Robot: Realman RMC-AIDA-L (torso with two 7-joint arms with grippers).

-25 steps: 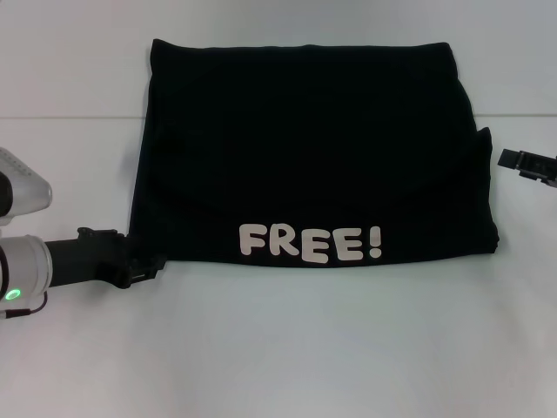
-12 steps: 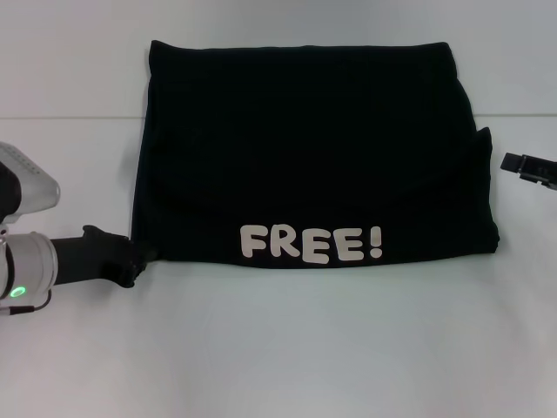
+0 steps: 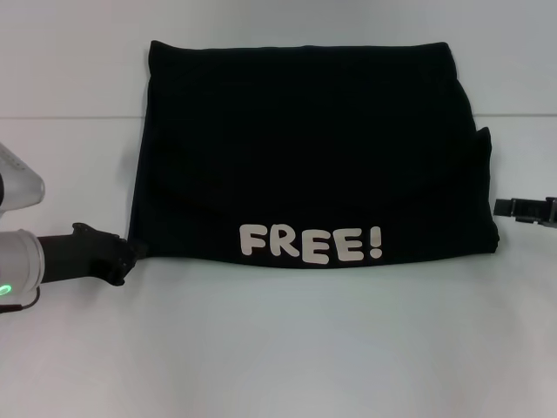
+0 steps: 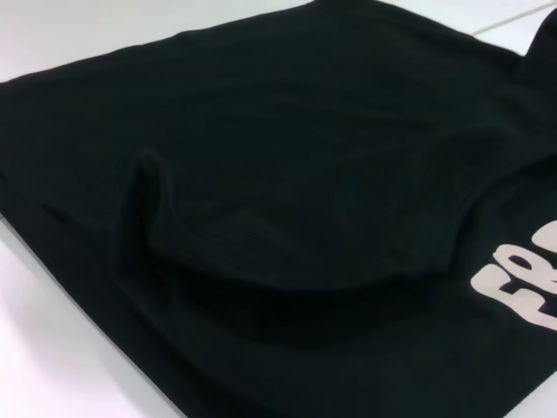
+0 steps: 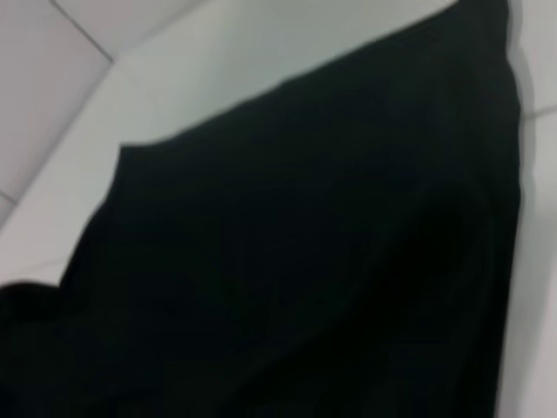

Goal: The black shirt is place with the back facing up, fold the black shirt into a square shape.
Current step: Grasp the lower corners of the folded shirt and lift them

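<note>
black shirt (image 3: 305,148) lay flat mid-worktop (image 3: 287,348), already folded to a rough rectangle w/ lettering at near edge. left hand (image 3: 129,255) at near-left corner, right hand (image 3: 503,207) beside right edge; right was empty, couldn't tell if open; couldn't tell left's grip. soft, limp fabric, prob best pinched at corners.

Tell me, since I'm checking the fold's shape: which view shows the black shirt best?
The head view: the whole black shirt shows, folded, with FREE! near its front edge. The left wrist view shows part of it and some lettering; the right wrist view only plain black fabric.
</note>
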